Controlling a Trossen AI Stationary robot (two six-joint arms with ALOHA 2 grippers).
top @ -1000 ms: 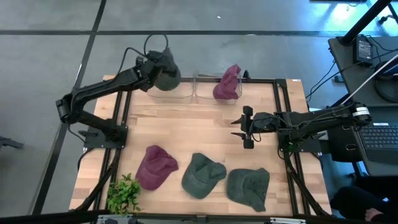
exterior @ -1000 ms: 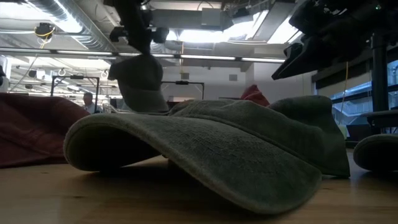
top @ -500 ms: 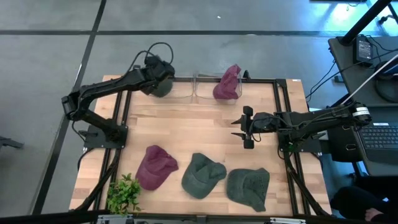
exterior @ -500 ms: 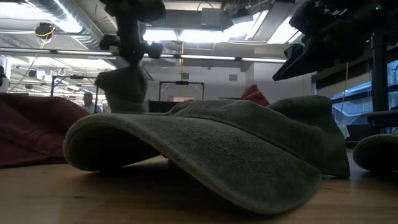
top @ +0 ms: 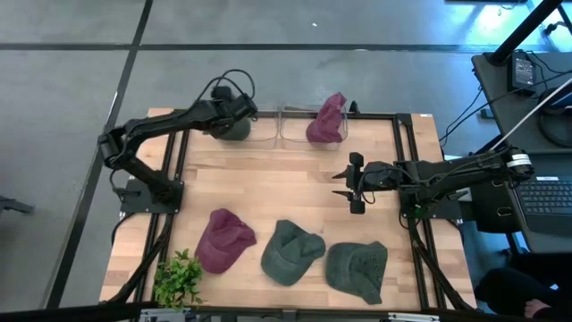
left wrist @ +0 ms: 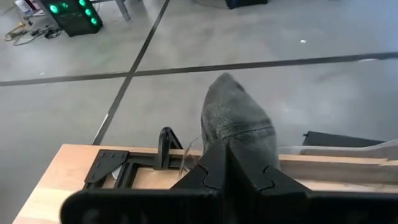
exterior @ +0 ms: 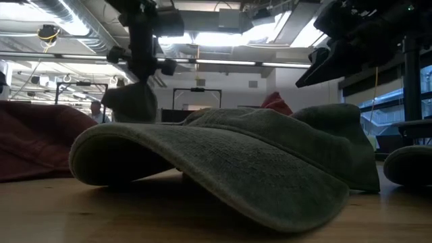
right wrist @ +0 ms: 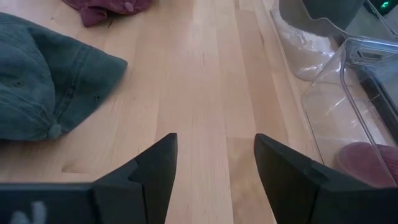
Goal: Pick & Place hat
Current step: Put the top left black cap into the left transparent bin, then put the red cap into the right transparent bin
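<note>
My left gripper [top: 234, 114] is at the table's far edge, shut on a dark green hat [left wrist: 236, 121] that hangs over the left clear bin [top: 255, 134]. In the low view the hat [exterior: 131, 102] hangs under the gripper [exterior: 142, 67]. A maroon hat [top: 326, 118] sits in the right clear bin. On the near part of the table lie a maroon hat [top: 223, 239] and two green hats [top: 290, 250] [top: 357, 268]. My right gripper [top: 355, 183] waits open above the table's middle right [right wrist: 211, 155]. My left gripper pinches the green hat by a bunched part of its crown [left wrist: 231, 138] between its two shut fingers [left wrist: 214, 165], tilted well away from straight down. The hat hangs below the fingers, its lower end inside or just above the left clear bin; I cannot tell which.
A small green plant [top: 179, 279] stands at the near left corner. Two clear bins sit side by side at the far edge [right wrist: 348, 93]. Bare wood lies between the bins and the three hats. A black frame rail [top: 407, 170] runs along the table's sides.
My left gripper has come down over the left clear bin, drifting a little toward the table's left, still shut on the green hat. The hat has sunk with it and hangs lower. My right gripper has kept still.
</note>
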